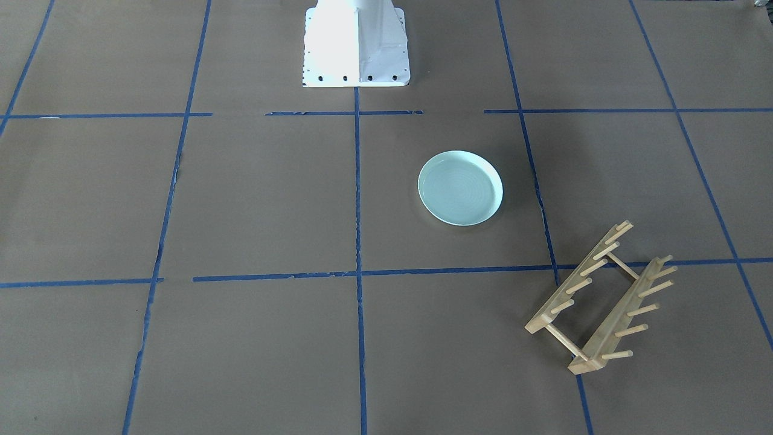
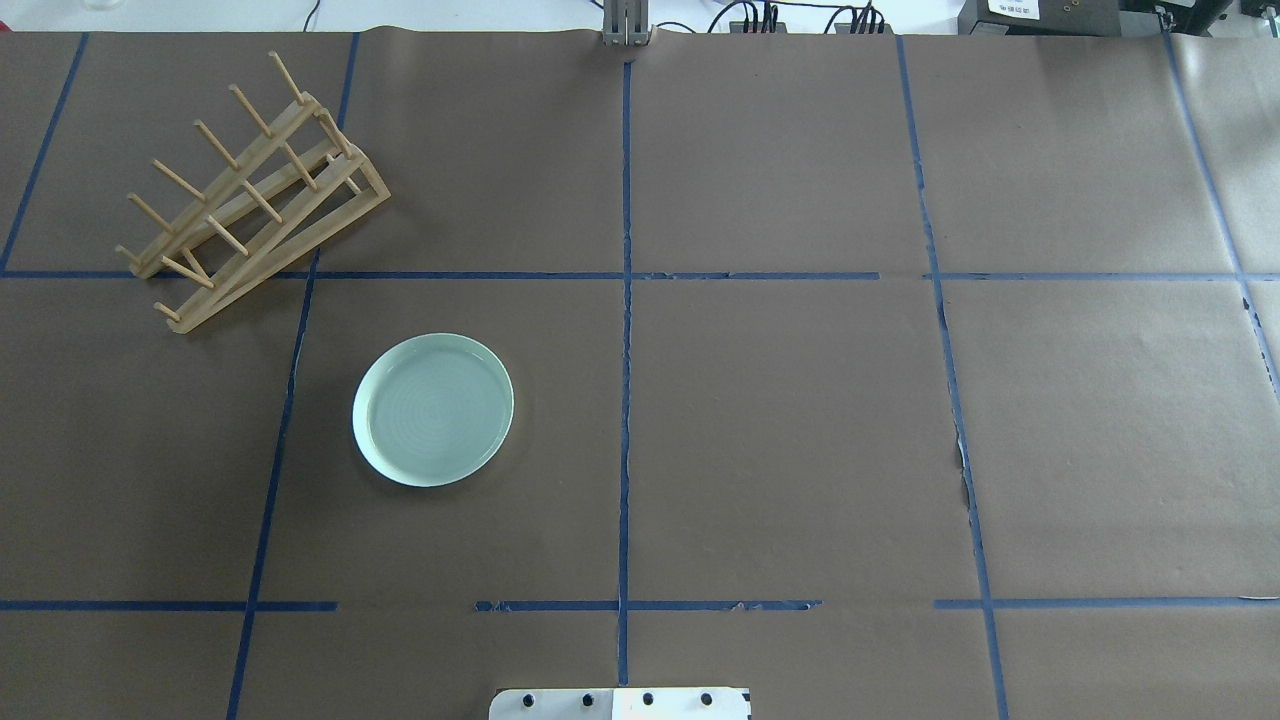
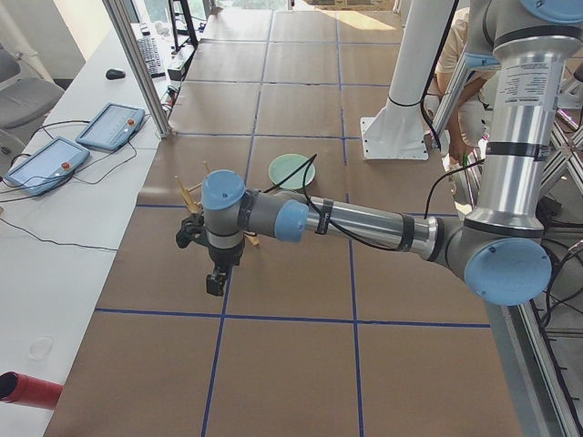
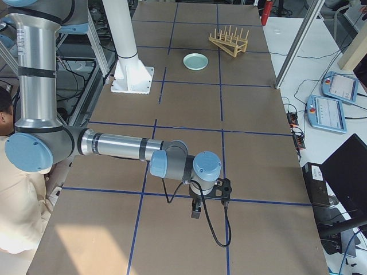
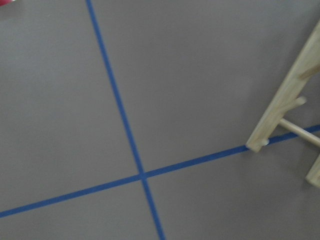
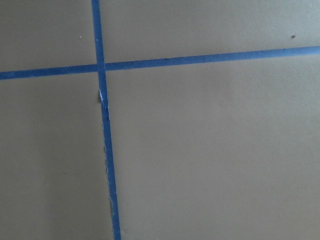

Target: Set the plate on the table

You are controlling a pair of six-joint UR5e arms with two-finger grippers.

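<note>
So, starting closest to the robot: the white metal robot base (image 2: 620, 703) sits at the near edge of the big flat brown paper-covered table (image 2: 800, 420), which is cut into squares by blue tape lines (image 2: 626, 450).

A bit further out, on the robot's left half, is the round pale mint-green glossy plate (image 2: 432, 410). It's lying flat on the paper, right way up, inside the square just left of the centre tape line, and it doesn't touch any tape. Neither arm is touching it.

Further out and further left is the light wooden peg rack (image 2: 250, 195). It stands on the table with its pegs pointing up, turned at an angle, and it straddles a tape crossing. It's apart from the plate.

The arms only show up in the side cameras. The left gripper (image 3: 216, 282) hangs pointing down over the paper at the table's left end, close to the rack. Its wrist camera gets a tape crossing and one end of the rack. The right gripper (image 4: 196, 211) hangs over the far right end of the table, well apart from the plate, and its wrist camera sees only paper and a tape crossing.

For both grippers, I honestly can't tell from these angles how far the fingers are spread, but they don't have hold of anything.
</note>
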